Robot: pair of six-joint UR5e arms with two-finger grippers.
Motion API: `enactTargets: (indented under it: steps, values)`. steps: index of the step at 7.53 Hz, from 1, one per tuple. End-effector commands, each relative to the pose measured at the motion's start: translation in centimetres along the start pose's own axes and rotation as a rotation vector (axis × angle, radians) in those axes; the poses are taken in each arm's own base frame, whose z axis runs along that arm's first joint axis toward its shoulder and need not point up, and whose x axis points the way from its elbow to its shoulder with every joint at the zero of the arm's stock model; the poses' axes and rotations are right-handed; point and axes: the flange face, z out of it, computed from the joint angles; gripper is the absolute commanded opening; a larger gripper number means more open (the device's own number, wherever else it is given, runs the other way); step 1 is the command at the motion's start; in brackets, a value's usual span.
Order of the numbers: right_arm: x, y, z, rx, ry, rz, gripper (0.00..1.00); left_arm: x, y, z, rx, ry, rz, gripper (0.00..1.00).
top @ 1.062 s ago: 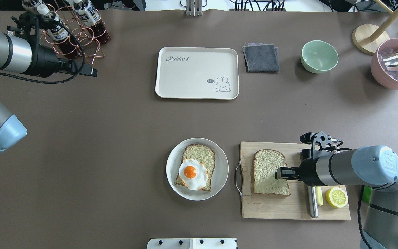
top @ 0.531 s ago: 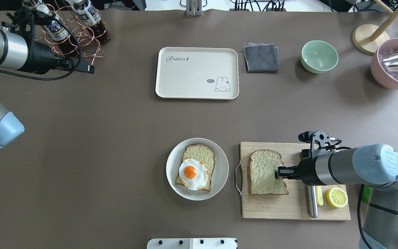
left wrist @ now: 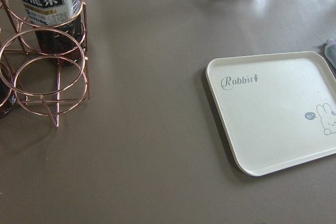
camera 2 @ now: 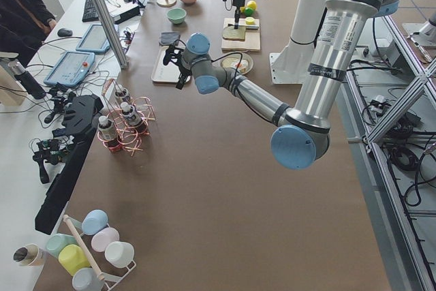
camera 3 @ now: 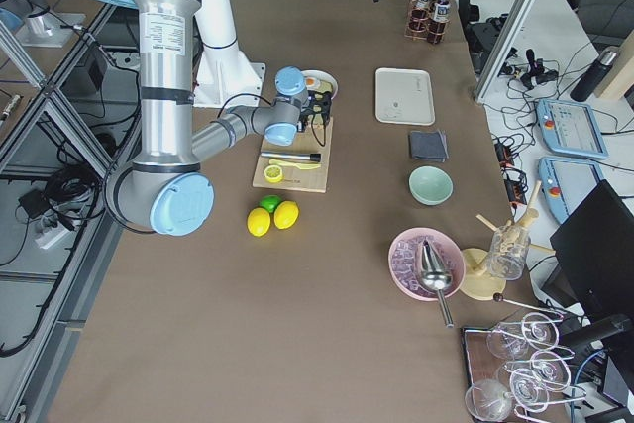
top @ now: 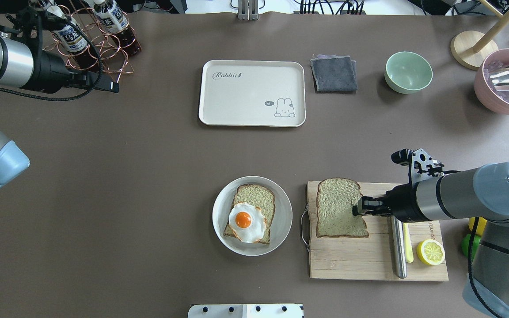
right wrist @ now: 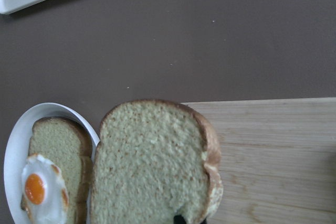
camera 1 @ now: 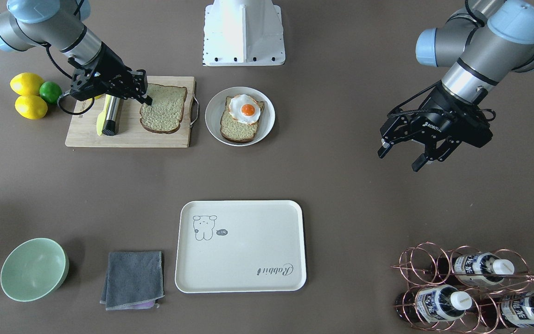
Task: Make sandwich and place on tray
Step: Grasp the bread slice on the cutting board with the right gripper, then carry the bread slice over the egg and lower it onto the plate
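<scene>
My right end effector point(top: 355, 207) is clamped on the crust edge of the slice point(top: 337, 207), pinching the side nearest my wrist so the flat face is free to land on the filling; in my wrist view the slice overlaps the rim of the plate point(top: 220, 207), so I judge it is lifted clear of the board point(top: 347, 260) rather than resting on it; the sandwich point(top: 249, 214) is only half built, on the plate just left of this end effector: a lower slice point(top: 260, 195) lies flat with the egg point(top: 243, 220) on its near end, open-faced because it has no lid yet; the tray point(top: 250, 92) lies bare on the worktop point(top: 148, 176), well ahead and to the left of this end effector, free for the finished thing; my left end effector point(camera 1: 399, 160) hangs with its fingers apart, holding nothing, the tray off to its right, parked out of the carrying path as I judge it; a one-edge grip may let the slice droop or twist, so the next move calls for a level carry leftward and a release square over the egg
</scene>
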Motion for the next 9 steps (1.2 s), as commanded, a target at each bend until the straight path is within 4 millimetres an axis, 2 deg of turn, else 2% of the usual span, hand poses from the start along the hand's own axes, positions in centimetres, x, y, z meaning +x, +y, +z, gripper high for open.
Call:
enactTargets:
  steps: [1, 2, 3, 5, 6, 7, 8, 9]
  values:
    - [-5.9, -2.0, 0.7, 0.019, -0.11, -0.021, 0.0, 0.0, 0.0, 0.0, -0.001, 0.001, -0.001, 0.91]
    - [-7.8, -2.7, 2.0, 0.022, -0.128, -0.028, 0.0, 0.0, 0.1, 0.1, -0.002, 0.002, 0.0, 0.96]
    - [-8.2, -2.2, 3.2, 0.012, -0.125, -0.015, 0.0, -0.1, 0.1, 0.2, -0.005, 0.0, -0.001, 0.96]
    - [-11.7, 0.6, 6.5, 0.037, -0.151, -0.02, 0.0, -0.2, 0.2, 0.4, -0.008, -0.003, -0.004, 0.97]
    - [-12.4, 1.5, 7.2, 0.034, -0.154, -0.023, 0.0, -0.2, 0.1, 0.4, -0.008, -0.003, -0.004, 0.97]
    - [-13.6, 1.9, 8.0, 0.028, -0.163, -0.013, 0.0, -0.1, 0.1, 0.4, -0.007, -0.002, -0.003, 0.97]
    - [-15.0, 1.2, 9.7, 0.032, -0.161, -0.008, 0.0, -0.1, 0.1, 0.4, -0.008, -0.003, -0.004, 0.97]
    - [-14.9, 0.8, 10.8, 0.038, -0.148, -0.004, 0.0, -0.2, 0.2, 0.3, -0.007, -0.002, -0.003, 0.97]
